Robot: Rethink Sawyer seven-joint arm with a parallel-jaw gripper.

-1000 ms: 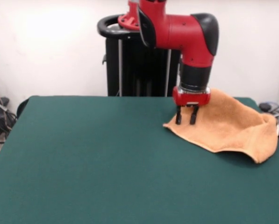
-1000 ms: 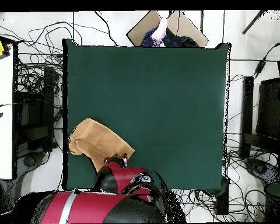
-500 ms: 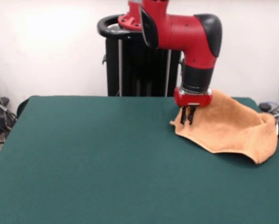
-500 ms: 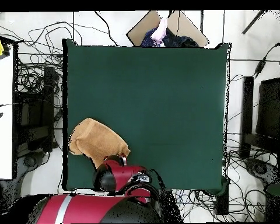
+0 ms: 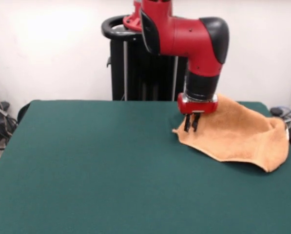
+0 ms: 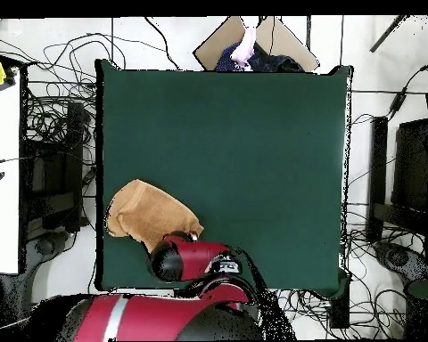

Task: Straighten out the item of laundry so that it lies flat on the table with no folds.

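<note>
My black-fingered pincer, pinched narrow on the orange-tan terry-cloth towel's left corner, holds it on the dark green felt table.

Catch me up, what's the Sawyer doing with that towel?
The red arm's gripper has its jaws closed on the near corner of an orange-tan towel, at the edge facing the open table. The towel sits bunched toward one side of the green table, with its far end humped up and lying just inside the table's edge, so it is not yet flat. In the overhead view the arm covers the gripper.
</note>
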